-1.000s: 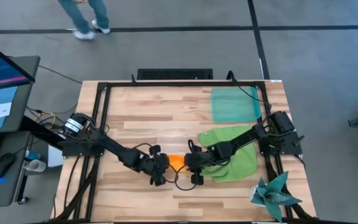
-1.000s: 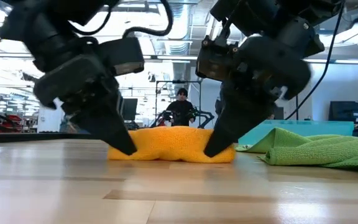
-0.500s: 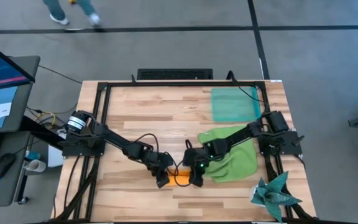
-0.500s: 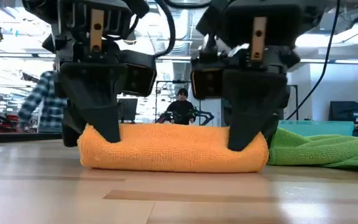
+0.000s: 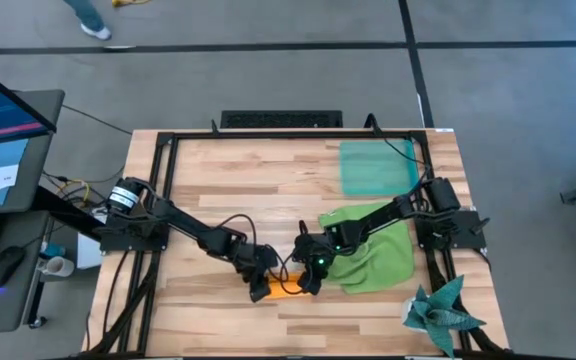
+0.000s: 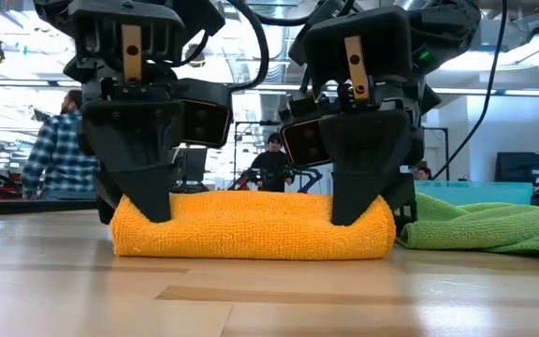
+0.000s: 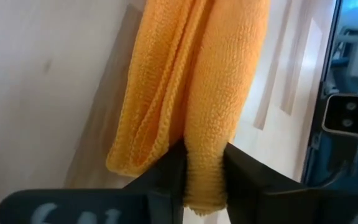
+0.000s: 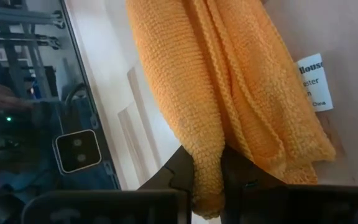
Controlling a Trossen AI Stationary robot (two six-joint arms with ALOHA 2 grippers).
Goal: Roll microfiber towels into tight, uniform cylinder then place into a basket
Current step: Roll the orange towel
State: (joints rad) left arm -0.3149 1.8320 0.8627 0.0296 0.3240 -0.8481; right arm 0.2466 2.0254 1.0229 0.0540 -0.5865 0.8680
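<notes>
Where tag (image 8: pixel 314 81) reads "House": orange towel (image 6: pixel 251 225).

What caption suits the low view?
Two robot grippers, left and right, pinch the ends of a rolled orange microfiber towel on the wooden table.

Two arms, matte black, jointed links with loose black cables looped alongside. Left arm: silver-and-white cylindrical joint beside the bench (image 5: pixel 228 175) edge. Left hand (image 6: pixel 148 201) and right hand (image 6: pixel 358 201): blocky black housings, each with an orange-tan vertical strip, tapering to wedge-shaped dark fingers.
</notes>
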